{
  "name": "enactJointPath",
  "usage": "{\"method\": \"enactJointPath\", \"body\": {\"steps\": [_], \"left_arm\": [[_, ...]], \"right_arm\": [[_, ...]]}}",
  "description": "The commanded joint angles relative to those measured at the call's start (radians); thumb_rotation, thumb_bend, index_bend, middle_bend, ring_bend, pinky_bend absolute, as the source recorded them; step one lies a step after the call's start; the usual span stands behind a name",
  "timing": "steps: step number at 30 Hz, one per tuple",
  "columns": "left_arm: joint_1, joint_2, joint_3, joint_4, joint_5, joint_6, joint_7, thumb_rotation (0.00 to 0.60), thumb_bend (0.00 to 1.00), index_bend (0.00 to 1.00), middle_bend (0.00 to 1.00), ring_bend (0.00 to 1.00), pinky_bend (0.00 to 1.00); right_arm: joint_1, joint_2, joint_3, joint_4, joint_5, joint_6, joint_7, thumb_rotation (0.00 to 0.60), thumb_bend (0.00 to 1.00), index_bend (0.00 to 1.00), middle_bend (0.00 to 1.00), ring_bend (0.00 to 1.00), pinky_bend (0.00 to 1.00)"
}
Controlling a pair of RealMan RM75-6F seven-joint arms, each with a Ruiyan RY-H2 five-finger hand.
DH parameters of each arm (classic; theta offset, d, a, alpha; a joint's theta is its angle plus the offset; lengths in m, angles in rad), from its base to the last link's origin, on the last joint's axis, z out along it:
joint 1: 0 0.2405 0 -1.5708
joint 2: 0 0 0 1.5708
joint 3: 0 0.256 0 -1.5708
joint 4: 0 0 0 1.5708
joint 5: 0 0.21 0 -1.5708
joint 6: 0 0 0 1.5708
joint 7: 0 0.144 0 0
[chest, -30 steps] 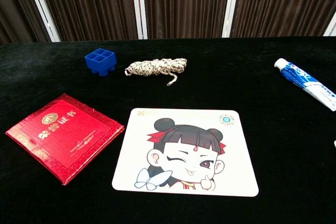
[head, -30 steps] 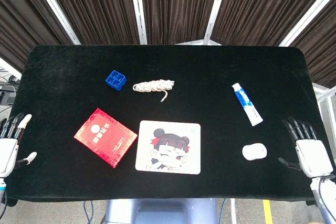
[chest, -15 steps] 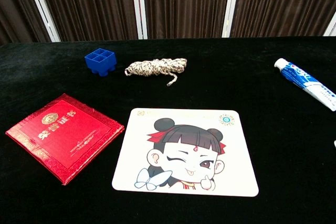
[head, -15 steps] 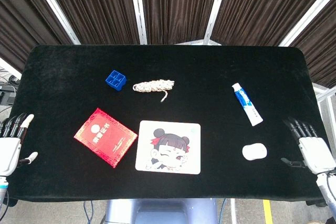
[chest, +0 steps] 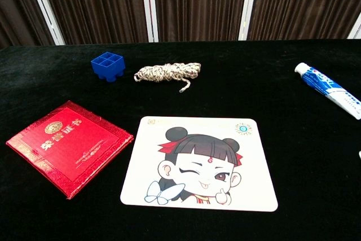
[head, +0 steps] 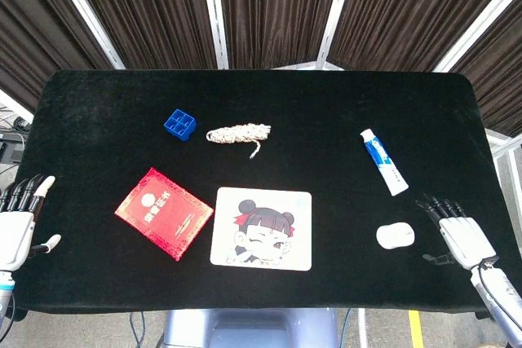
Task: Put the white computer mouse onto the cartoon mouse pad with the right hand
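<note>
Mouse [head: 395, 236], white and small, lay on the black table [head: 326, 103] well to the right of the cartoon mouse pad [head: 262, 228], not on it. The right hand [head: 458, 234] was near the table's right edge, just beyond the mouse from the pad, fingers spread and holding nothing, not touching the mouse. Farther back from the mouse, a toothpaste tube [head: 384, 161] lay at a slant, right and behind the pad. A red booklet [head: 163, 212] sat just left of the pad, nearly touching its corner. Behind the pad were a coil of rope [head: 238, 134] and, left of that, a blue block [head: 179, 125]. The left hand [head: 18, 220] hung at the table's left edge, far left of the pad, fingers apart and empty.
</note>
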Motion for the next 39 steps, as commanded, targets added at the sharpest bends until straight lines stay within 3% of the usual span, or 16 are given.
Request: {"method": "enactJointPath", "body": {"steps": [1, 23, 39], "left_arm": [[-0.001, 0.000, -0.001, 0.000, -0.003, -0.003, -0.002, 0.600, 0.17, 0.00, 0.00, 0.00, 0.00], [-0.005, 0.015, 0.004, -0.001, -0.004, -0.019, -0.052, 0.600, 0.17, 0.00, 0.00, 0.00, 0.00], [-0.004, 0.015, 0.006, 0.002, 0.002, -0.015, -0.064, 0.600, 0.18, 0.00, 0.00, 0.00, 0.00]], "right_arm": [[0.012, -0.021, -0.001, 0.006, 0.013, -0.025, -0.028, 0.600, 0.07, 0.10, 0.00, 0.00, 0.00], [0.057, -0.124, 0.015, -0.003, 0.105, -0.106, -0.175, 0.600, 0.10, 0.26, 0.00, 0.00, 0.00], [0.083, -0.168, 0.039, -0.007, 0.194, -0.141, -0.273, 0.600, 0.17, 0.33, 0.05, 0.00, 0.00]]}}
